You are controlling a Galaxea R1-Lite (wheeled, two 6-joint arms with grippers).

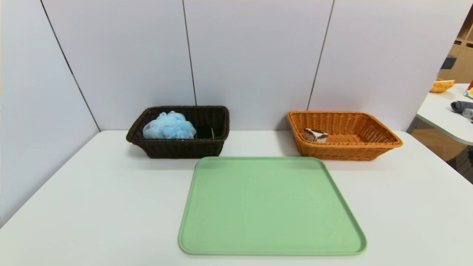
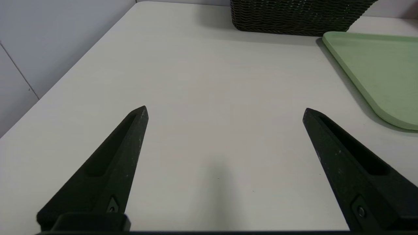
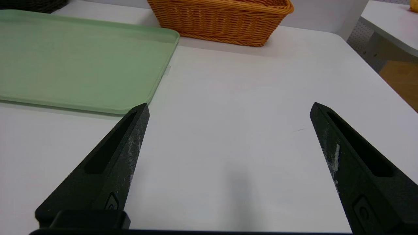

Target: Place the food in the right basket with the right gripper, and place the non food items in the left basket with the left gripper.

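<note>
Over bare worktop (image 2: 202,98) both my left fingers (image 2: 124,153) and right fingers (image 3: 127,150) hang spread wide, empty. Beyond them, the cake slice (image 1: 315,135) lies in the orange basket (image 1: 369,149), the pouf (image 1: 169,126) in the dark basket (image 1: 177,147); the tray (image 1: 269,207) between holds nothing.

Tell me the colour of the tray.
Pale green tray, plain, best seen in the head view.

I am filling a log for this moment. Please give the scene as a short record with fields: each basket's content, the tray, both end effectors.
dark brown basket: blue bath pouf, dark block beside it
orange basket: cake slice
green tray: nothing on it
left end effector: open, over the white table, holding nothing
right end effector: open, over the table, holding nothing
</note>
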